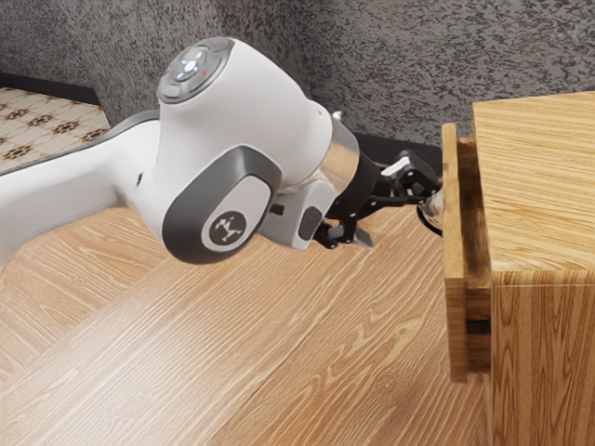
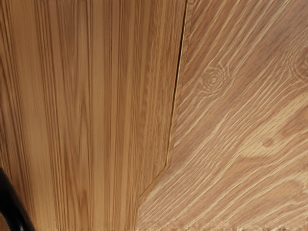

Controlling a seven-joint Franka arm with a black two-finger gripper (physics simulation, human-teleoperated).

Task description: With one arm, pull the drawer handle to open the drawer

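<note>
Jaws close at the drawer handle [image 1: 429, 216], with the drawer front [image 1: 454, 269] standing slightly out of the cabinet [image 1: 539, 297].
Exterior view: the white arm [image 1: 232, 158] reaches from the exterior view's left over the bench [image 1: 232, 353] to the dark handle on the drawer front. I cannot tell whether the jaws are apart or clamped on it. A narrow gap shows between front and cabinet body. Wrist view: the straight-grained drawer front [image 2: 86, 115] is close ahead, meeting the knotted bench [image 2: 240, 144], with a black curved edge [image 2: 8, 207] against the front.

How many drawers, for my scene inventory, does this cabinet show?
1. The drawer sits in the front of the cabinet, at the exterior view's right, pulled slightly out. That front is seen edge-on, so further drawers may be hidden.
</note>
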